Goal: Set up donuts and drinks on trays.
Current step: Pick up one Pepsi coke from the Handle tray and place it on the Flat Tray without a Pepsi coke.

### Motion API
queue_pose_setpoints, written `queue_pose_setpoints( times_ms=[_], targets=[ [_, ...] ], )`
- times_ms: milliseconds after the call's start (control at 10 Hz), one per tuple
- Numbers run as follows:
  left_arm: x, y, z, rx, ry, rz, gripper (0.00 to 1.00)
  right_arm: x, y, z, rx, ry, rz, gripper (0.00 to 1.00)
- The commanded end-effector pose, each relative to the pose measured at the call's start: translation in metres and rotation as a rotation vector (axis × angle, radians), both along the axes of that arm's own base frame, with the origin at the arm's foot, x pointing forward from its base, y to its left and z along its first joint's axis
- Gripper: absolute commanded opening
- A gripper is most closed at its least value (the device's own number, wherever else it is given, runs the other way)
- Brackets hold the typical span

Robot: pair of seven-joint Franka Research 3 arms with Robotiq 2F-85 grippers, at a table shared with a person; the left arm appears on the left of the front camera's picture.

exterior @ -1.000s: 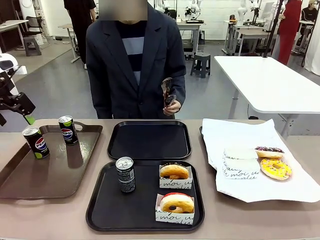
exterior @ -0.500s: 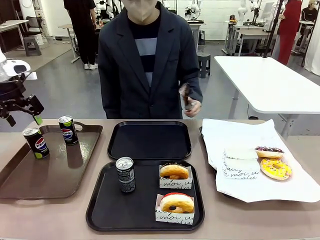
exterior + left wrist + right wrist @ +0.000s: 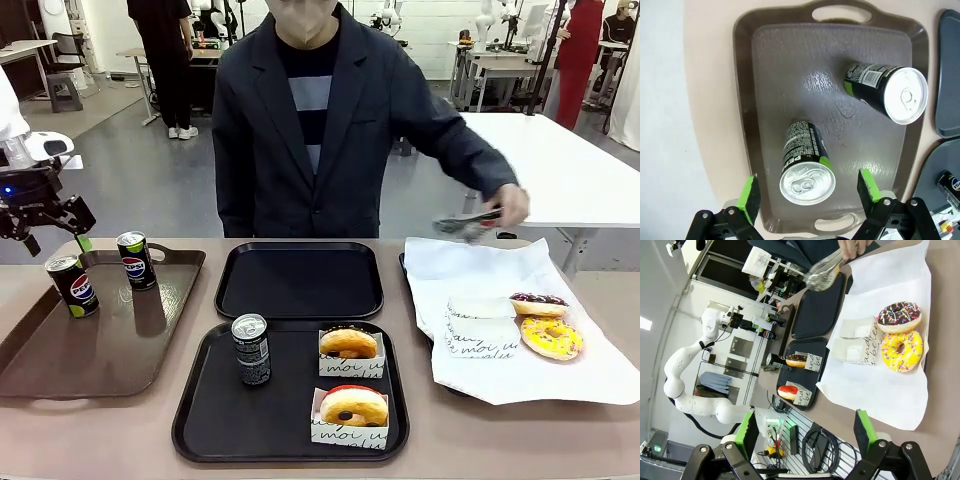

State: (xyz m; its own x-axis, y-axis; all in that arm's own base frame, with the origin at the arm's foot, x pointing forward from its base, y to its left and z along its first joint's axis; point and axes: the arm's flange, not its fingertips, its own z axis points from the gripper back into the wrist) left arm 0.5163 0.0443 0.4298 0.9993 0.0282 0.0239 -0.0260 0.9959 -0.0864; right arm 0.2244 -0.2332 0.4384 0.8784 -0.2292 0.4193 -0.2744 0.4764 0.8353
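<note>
Pepsi can (image 3: 806, 182) sits right under left gripper (image 3: 808, 189), btwn its spread fingers (image 3: 749, 192), not gripped; 2nd can (image 3: 887, 92) just beyond, both on brown tray (image 3: 765, 100). Near black tray (image 3: 200, 420) looks done: grey can (image 3: 251, 350) + 2 sleeved donuts (image 3: 348, 343). Far black tray (image 3: 300, 280) bare; loose donuts (image 3: 551, 336) far off on paper (image 3: 470, 270), person's hand (image 3: 512, 205) w/ tongs (image 3: 462, 225) at its far edge

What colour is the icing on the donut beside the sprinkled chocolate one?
Yellow; the donut shows best in the right wrist view.
</note>
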Motion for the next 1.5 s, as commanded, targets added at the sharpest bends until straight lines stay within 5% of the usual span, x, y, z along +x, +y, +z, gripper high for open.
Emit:
queue_pose_setpoints(
  times_ms=[0, 600, 700, 800, 900, 1000, 1100, 1400],
  targets=[
    [-0.002, -0.003, -0.008, -0.006, 0.038, -0.036, 1.00, 0.003, 0.000, -0.001, 0.025, -0.031, -0.005, 1.00],
    [-0.012, 0.002, -0.036, 0.021, 0.047, -0.040, 1.00, 0.003, 0.000, -0.001, 0.025, -0.031, -0.005, 1.00],
    [-0.012, 0.003, -0.037, 0.019, 0.017, -0.047, 0.44, 0.003, 0.000, -0.001, 0.025, -0.031, -0.005, 1.00],
    [-0.015, 0.003, -0.038, 0.008, 0.006, -0.048, 0.44, 0.003, 0.000, -0.001, 0.025, -0.031, -0.005, 1.00],
    [-0.015, 0.003, -0.039, 0.009, 0.001, -0.052, 0.00, 0.003, 0.000, -0.001, 0.025, -0.031, -0.005, 1.00],
    [-0.014, 0.004, -0.039, 0.013, 0.000, -0.054, 0.38, 0.003, 0.000, -0.001, 0.025, -0.031, -0.005, 1.00],
    [-0.013, 0.003, -0.039, 0.017, -0.001, -0.055, 0.00, 0.003, 0.000, -0.001, 0.025, -0.031, -0.005, 1.00],
    [-0.018, 0.002, -0.037, 0.015, -0.006, -0.079, 0.02, 0.003, 0.000, -0.001, 0.025, -0.031, -0.005, 1.00]
  ],
)
